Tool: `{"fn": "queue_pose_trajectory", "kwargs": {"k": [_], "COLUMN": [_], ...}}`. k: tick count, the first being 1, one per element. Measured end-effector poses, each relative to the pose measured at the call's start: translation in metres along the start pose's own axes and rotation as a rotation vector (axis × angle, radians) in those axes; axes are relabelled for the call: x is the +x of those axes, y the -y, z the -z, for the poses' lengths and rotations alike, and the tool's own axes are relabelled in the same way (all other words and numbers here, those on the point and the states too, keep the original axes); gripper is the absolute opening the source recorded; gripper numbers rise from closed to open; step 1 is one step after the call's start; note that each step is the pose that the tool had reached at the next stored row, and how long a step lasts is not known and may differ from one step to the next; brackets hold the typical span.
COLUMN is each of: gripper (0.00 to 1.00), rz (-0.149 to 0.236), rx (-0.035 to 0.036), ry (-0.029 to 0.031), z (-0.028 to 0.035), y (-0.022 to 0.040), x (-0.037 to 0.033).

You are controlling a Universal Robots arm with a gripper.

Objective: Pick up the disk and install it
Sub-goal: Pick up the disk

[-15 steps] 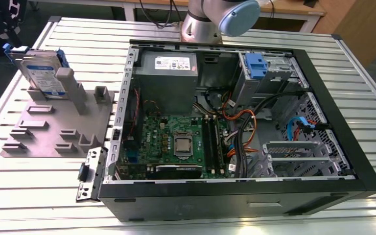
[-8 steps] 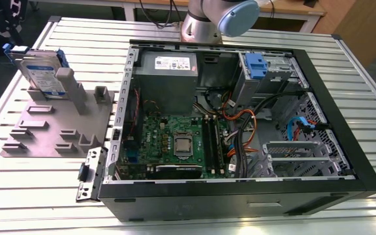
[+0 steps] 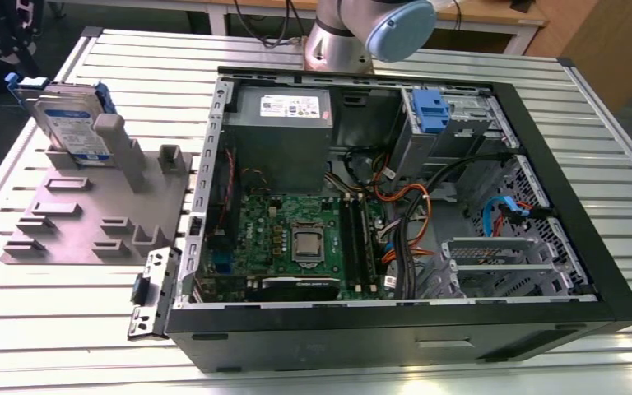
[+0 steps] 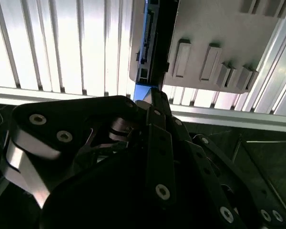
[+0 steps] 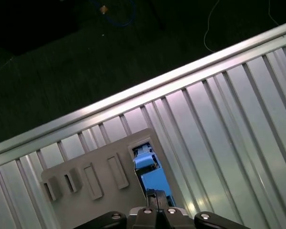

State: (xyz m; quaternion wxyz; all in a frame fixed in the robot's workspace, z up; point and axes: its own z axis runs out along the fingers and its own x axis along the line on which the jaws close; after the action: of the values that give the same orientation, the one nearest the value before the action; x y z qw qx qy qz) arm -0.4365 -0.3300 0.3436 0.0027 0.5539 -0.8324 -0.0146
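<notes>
Currently: pick-up step, approach phase; the disk is not yet grasped.

The gripper (image 4: 155, 95) hangs above the disk (image 3: 70, 123) and apart from it, holding nothing; it is fully shut. In both wrist views the gripper lines up with the disk's thin upper edge and its blue rail. The disk stands upright on edge in a slot of the grey fixture plate (image 3: 75, 234). The plate lies near the tabletop (image 3: 63, 337) edge at the exterior view's left, toward that view's far corner. The open computer case (image 3: 349, 337) occupies the tabletop's middle, just beside the plate. Judgement: a grasp calls for a straight descent, an opening wider than the disk's thickness, and closure on the flat faces without tilting the disk in its slot.
</notes>
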Motion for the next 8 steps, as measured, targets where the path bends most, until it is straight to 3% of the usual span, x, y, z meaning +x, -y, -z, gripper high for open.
{"fn": "queue_pose_trajectory", "kwargs": {"k": [8], "gripper": [0.11], "rz": [0.087], "rx": [0.0053], "ry": [0.0002], "z": [-0.0031], "y": [0.0001], "x": [0.0000]}}
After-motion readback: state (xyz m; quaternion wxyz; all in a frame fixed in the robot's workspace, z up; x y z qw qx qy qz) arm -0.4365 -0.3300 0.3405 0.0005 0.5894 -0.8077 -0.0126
